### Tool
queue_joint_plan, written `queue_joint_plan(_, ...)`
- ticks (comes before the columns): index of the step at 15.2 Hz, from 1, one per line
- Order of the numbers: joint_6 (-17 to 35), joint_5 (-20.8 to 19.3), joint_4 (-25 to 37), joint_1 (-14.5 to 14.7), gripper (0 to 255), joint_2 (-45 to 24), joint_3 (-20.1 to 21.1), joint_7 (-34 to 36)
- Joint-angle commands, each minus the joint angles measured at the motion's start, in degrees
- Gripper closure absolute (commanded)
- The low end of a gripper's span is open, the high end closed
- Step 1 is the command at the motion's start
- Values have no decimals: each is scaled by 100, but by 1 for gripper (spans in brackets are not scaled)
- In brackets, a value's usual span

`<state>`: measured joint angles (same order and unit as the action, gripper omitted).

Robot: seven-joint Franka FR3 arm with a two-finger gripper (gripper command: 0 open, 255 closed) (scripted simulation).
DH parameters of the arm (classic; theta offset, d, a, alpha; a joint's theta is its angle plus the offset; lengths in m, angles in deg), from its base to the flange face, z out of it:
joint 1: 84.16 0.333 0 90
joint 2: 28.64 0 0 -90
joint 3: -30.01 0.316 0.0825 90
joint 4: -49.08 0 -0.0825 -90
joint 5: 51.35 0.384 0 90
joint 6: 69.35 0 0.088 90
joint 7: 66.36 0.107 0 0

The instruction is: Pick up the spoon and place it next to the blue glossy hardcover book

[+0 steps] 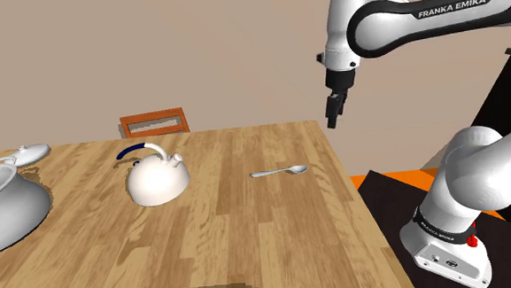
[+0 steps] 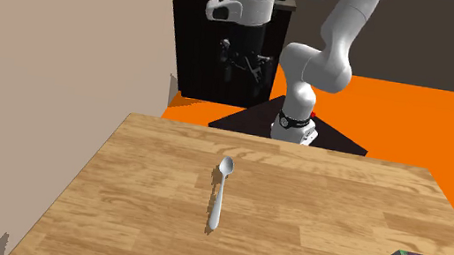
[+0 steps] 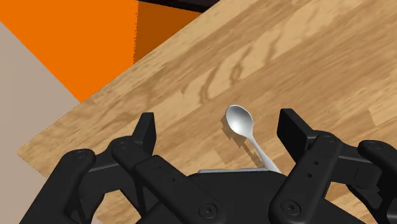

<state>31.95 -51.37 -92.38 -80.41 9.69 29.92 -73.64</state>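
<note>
Gripper (image 3: 220, 129): fingers (image 3: 146, 132) wide apart, holding nothing, above glossy silver spoon (image 3: 240, 120) w/ oval bowl, slim handle, on wood-grain table (image 3: 312, 57).

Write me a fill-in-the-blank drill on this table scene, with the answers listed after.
1. The spoon lies flat on the wooden ____.
2. The gripper, up in the air, holds nothing and is ____, not shut.
3. In the shoulder view, the white kettle stands on the spoon's ____ side.
4. The floor past the wood's edge is coloured ____.
Missing words: table; open; left; orange.
</note>
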Motion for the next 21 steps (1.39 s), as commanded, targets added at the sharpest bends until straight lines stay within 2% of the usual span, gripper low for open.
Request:
queue_joint_plan(1, 548, 104, -161, 113, 0, -227, -44, -196)
queue_joint_plan(9, 2492, 691, -421, 664, 0, -1394, -158, -1075)
queue_joint_plan(15, 3750, 1413, -244, 1178, 0, -2477, -229, -1982)
queue_joint_plan(16, 3931, 1569, -184, 1265, 0, -2665, -234, -2163)
queue_joint_plan(21, 4301, 1744, -215, 1342, 0, -2991, -212, -2302)
